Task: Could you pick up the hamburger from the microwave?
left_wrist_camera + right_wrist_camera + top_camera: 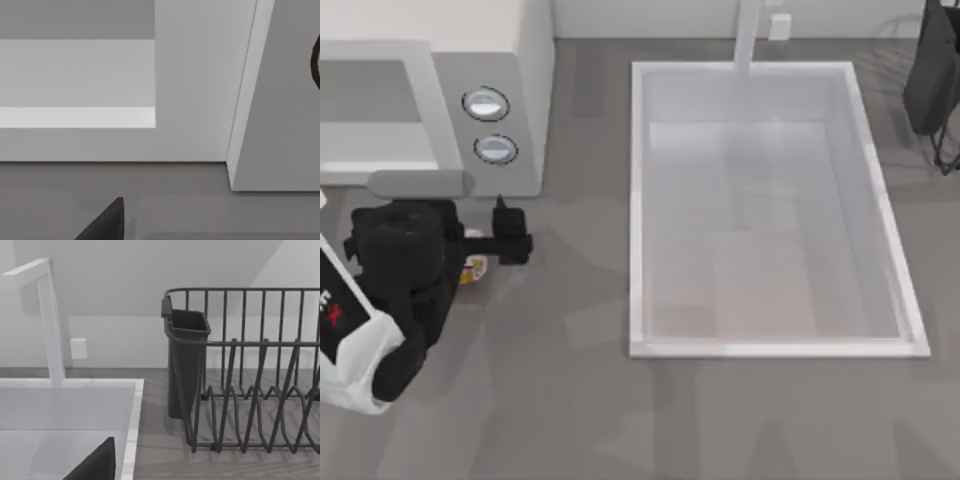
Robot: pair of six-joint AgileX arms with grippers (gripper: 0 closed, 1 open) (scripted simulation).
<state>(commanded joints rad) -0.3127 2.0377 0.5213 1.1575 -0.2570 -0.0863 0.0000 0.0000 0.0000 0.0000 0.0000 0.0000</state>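
Note:
The off-white microwave (510, 60) stands at the back left, with two round knobs (486, 103) on its panel. Its front and grey cavity (75, 70) appear in the left wrist view. Just in front of it, low over the counter, my left gripper (508, 232) reaches out from the black wrist. A small yellow-orange and white piece of the hamburger (473, 268) peeks out beside the wrist; the arm hides the rest of it. I cannot tell whether it is held. My right arm (930, 70) is out of the top view.
A large white sink basin (638, 200) takes up the middle and right of the table, with a white faucet (50, 320) behind it. A dark wire dish rack (250, 370) with a cup holder stands at the far right. Grey counter runs along the front.

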